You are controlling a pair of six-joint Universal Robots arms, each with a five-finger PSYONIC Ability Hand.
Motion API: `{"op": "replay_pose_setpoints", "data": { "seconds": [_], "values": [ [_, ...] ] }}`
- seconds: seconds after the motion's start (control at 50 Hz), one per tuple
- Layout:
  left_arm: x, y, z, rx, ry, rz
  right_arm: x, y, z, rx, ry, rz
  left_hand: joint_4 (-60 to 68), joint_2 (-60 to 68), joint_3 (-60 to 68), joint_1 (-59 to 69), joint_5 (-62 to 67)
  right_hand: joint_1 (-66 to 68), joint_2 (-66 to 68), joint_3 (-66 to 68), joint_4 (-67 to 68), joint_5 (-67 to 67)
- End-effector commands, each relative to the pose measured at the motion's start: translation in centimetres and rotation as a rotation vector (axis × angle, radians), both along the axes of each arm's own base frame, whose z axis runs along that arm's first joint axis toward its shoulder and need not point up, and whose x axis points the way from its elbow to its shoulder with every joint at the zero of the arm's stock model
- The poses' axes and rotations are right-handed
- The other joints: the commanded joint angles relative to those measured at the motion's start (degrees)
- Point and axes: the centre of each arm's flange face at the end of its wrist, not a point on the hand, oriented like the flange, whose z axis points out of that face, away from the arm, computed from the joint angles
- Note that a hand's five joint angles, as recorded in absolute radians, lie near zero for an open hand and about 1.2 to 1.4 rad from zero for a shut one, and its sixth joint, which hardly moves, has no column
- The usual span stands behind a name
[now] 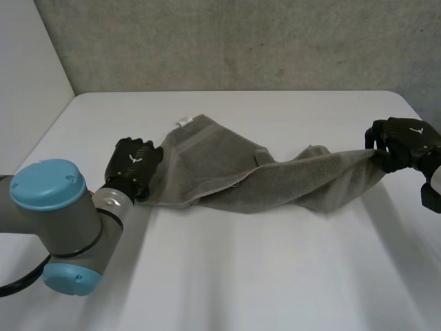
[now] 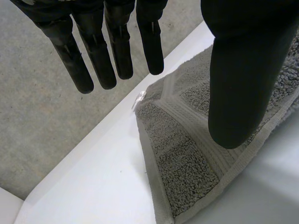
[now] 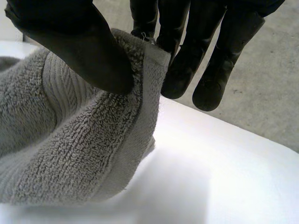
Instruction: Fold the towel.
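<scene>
Left hand: fingers straight, apart from the thumb. Thumb over grey towel; contact unclear. Towel corner flat on white table, small white tag at its edge.

I see the towel as grey terry cloth, with rough looped pile and a flat woven band. The table looks smooth and matt. The left hand and right hand are smooth matt black. The wall is rough concrete.
</scene>
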Motion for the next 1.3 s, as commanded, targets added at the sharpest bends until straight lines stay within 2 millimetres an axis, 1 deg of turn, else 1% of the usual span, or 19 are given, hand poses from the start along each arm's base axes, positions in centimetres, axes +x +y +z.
{"op": "replay_pose_setpoints", "data": {
  "seconds": [0.02, 0.1, 0.16, 0.2, 0.28, 0.32, 0.36, 0.38, 0.42, 0.48, 0.54, 0.58, 0.64, 0.68, 0.8, 0.92, 1.02, 1.26, 1.3],
  "values": [
    [0.2, -0.4, -0.2, 0.019, 0.008, -0.071, -0.1, -0.1, -0.1, -0.021, 0.052, 0.008, 4.65, 4.54, 4.59, 4.61, 4.44, 3.94, 3.46, 3.36, 3.57, 3.20],
    [0.2, -0.6, -0.1, 0.025, 0.017, -0.118, -0.2, -0.1, -0.1, -0.026, 0.063, 0.008, 4.65, 4.54, 4.59, 4.61, 4.44, 3.94, 3.46, 3.36, 3.57, 3.20],
    [0.4, -0.5, -0.4, 0.062, 0.016, -0.150, -0.2, -0.2, -0.1, -0.027, 0.064, 0.008, 4.65, 4.54, 4.59, 4.61, 4.44, 3.94, 3.46, 3.36, 3.57, 3.20],
    [0.8, -0.2, -0.6, 0.124, 0.012, -0.166, -0.2, -0.2, -0.3, -0.021, 0.064, 0.010, 4.65, 4.54, 4.59, 4.61, 4.44, 3.94, 3.46, 3.36, 3.57, 3.20],
    [0.9, 0.1, -0.7, 0.186, 0.018, -0.182, -0.2, -0.5, -1.0, -0.003, 0.063, 0.012, 4.65, 4.54, 4.59, 4.61, 4.44, 3.94, 3.46, 3.36, 3.57, 3.20],
    [0.8, 0.3, -1.0, 0.218, 0.023, -0.191, -0.2, -0.6, -1.3, 0.005, 0.062, 0.012, 4.48, 4.37, 4.43, 4.44, 4.28, 3.94, 3.46, 3.36, 3.57, 3.20],
    [0.5, 0.5, -2.0, 0.272, 0.036, -0.200, -0.1, -0.6, -1.5, 0.014, 0.062, 0.014, 3.81, 3.71, 3.76, 3.77, 3.61, 3.94, 3.46, 3.36, 3.57, 3.20],
    [0.5, 0.5, -2.0, 0.272, 0.036, -0.200, -0.2, -0.6, -1.7, 0.020, 0.061, 0.014, 3.81, 3.70, 3.75, 3.77, 3.60, 3.94, 3.46, 3.36, 3.57, 3.20],
    [0.4, 0.6, -2.9, 0.298, 0.037, -0.201, -0.1, -0.6, -1.9, 0.027, 0.060, 0.016, 2.80, 2.70, 2.75, 2.76, 2.60, 3.94, 3.46, 3.36, 3.57, 3.20],
    [0.4, 0.6, -3.3, 0.305, 0.037, -0.202, -0.1, -0.6, -2.2, 0.035, 0.060, 0.016, 2.80, 2.69, 2.74, 2.76, 2.59, 3.94, 3.46, 3.36, 3.57, 3.20],
    [0.2, -0.1, -3.5, 0.285, 0.043, -0.196, 0.0, -0.5, -2.4, 0.043, 0.059, 0.020, 2.97, 2.86, 2.91, 2.92, 2.76, 3.94, 3.46, 3.36, 3.57, 3.20],
    [-0.1, -0.8, -3.3, 0.251, 0.060, -0.193, 0.0, -0.5, -2.3, 0.043, 0.060, 0.018, 3.30, 3.19, 3.24, 3.26, 3.10, 3.94, 3.46, 3.36, 3.57, 3.20],
    [-0.2, -1.3, -3.2, 0.239, 0.079, -0.190, 0.2, -0.3, -2.5, 0.049, 0.059, 0.023, 3.64, 3.53, 3.58, 3.60, 3.44, 3.94, 3.46, 3.36, 3.57, 3.20],
    [-0.5, -2.0, -2.9, 0.241, 0.134, -0.180, 0.2, -0.3, -2.5, 0.050, 0.059, 0.023, 4.64, 4.54, 4.59, 4.60, 4.44, 3.94, 3.46, 3.36, 3.57, 3.20],
    [-0.8, -2.6, -2.9, 0.292, 0.239, -0.159, 0.7, 0.0, -2.6, 0.054, 0.059, 0.037, 7.34, 7.23, 7.28, 7.30, 7.14, 3.94, 3.46, 3.36, 3.57, 3.20],
    [-1.1, -2.7, -3.3, 0.310, 0.257, -0.159, 0.7, 0.0, -2.6, 0.054, 0.059, 0.037, 7.51, 7.40, 7.45, 7.47, 7.30, 3.94, 3.46, 3.36, 3.57, 3.20],
    [-1.8, -2.3, -3.9, 0.330, 0.247, -0.178, 0.7, 0.0, -2.7, 0.056, 0.059, 0.039, 7.51, 7.40, 7.45, 7.47, 7.30, 3.94, 3.46, 3.36, 3.57, 3.20],
    [-1.4, -1.8, -4.3, 0.387, 0.223, -0.162, 0.6, -0.1, -2.6, 0.051, 0.060, 0.037, 7.51, 7.40, 7.45, 7.47, 7.30, 3.94, 3.46, 3.36, 3.57, 3.20],
    [-1.2, -1.7, -4.3, 0.402, 0.218, -0.154, 0.6, -0.1, -2.7, 0.052, 0.060, 0.037, 9.35, 9.24, 9.29, 9.31, 9.14, 3.94, 3.46, 3.36, 3.57, 3.20]
  ]
}}
